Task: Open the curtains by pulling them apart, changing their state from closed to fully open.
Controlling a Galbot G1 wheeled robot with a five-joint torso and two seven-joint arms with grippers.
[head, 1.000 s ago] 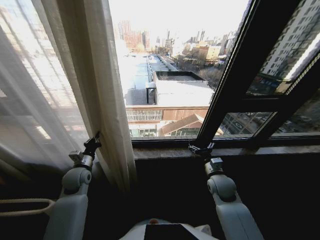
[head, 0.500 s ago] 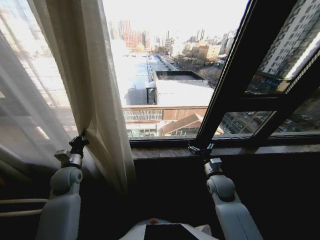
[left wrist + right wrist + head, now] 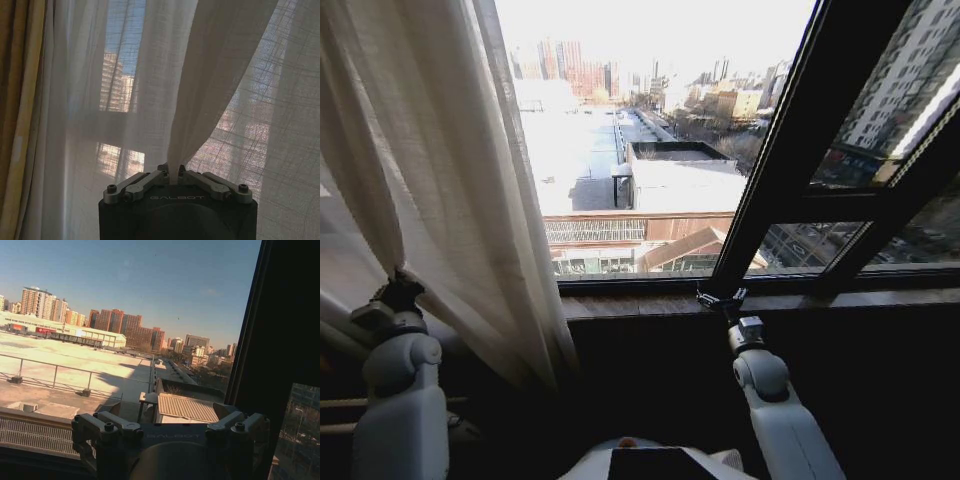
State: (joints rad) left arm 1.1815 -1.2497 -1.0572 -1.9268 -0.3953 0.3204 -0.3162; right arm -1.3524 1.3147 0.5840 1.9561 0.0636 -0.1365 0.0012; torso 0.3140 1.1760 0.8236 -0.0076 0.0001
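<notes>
Left jaws (image 3: pixel 173 175) pinching curtains (image 3: pixel 430 180) — window frame (image 3: pixel 800 150) beside

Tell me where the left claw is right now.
In the head view the left claw sits low at the far left, pinching a fold of the curtains, left of the dark window frame.

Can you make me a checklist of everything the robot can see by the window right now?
Surface: dark windowsill under the glass.
Job's things: curtains, sheer white, gathered at the robot's left; glass beside them bare.
Clutter: nothing seen.
Grippers: left gripper shut on a fold of curtain; right gripper at the sill near the window frame, open, holding nothing.
Cables: nothing seen.
Surroundings: sunny rooftops and city buildings outside; yellowish drape beside the sheer fabric.
</notes>
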